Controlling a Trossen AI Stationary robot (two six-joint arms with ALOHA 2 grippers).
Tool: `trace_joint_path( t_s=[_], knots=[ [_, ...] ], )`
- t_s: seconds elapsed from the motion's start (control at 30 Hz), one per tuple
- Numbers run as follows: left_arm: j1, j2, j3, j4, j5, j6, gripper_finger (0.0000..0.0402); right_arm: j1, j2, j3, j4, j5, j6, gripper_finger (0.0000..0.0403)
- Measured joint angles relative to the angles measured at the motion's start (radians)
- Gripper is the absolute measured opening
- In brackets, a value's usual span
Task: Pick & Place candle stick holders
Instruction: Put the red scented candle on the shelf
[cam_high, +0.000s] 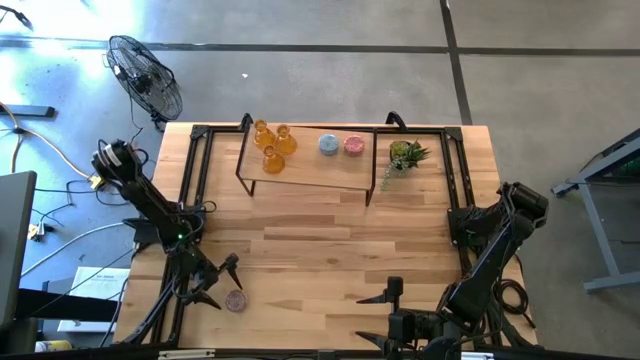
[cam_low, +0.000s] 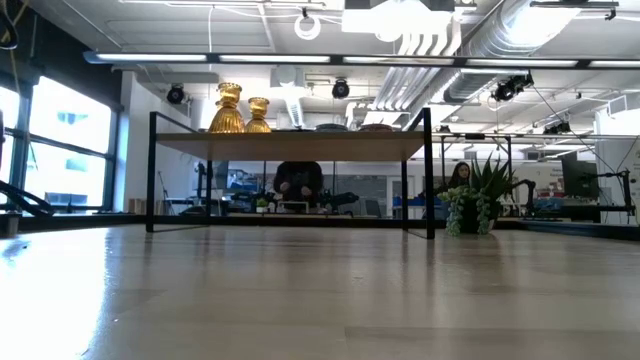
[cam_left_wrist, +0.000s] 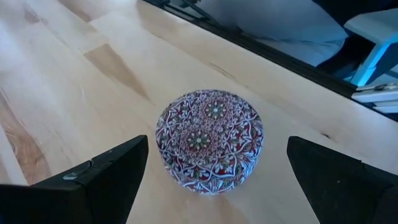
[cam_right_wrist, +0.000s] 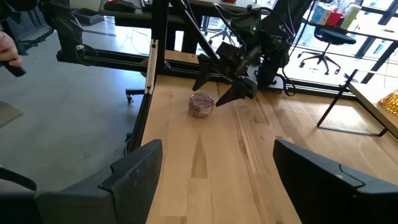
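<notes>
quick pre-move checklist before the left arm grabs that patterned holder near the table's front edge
1. Left gripper open: ok.
2. Mauve holder lies between its fingers, untouched: ok.
3. Holder sitting flat on the table: ok.
4. Free spot on the shelf beside the amber holders: ok.
5. Right gripper parked at the front, away from the left arm: ok.
6. Fingers low enough to grip: cannot tell.
</notes>
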Motion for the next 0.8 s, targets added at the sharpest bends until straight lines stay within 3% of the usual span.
trace_joint_path(
  t_s=[0.5, 0.8],
  knots=[
    [0.01, 0.08, 0.0, 0.087, -0.026, 0.004, 0.0376, 0.0, 0.0, 0.0, 0.0, 0.0, 0.0, 0.0302],
    [0.124, 0.128, 0.0, 0.164, 0.142, 0.018, 0.0376, 0.0, 0.0, 0.0, 0.0, 0.0, 0.0, 0.0302]
  ],
)
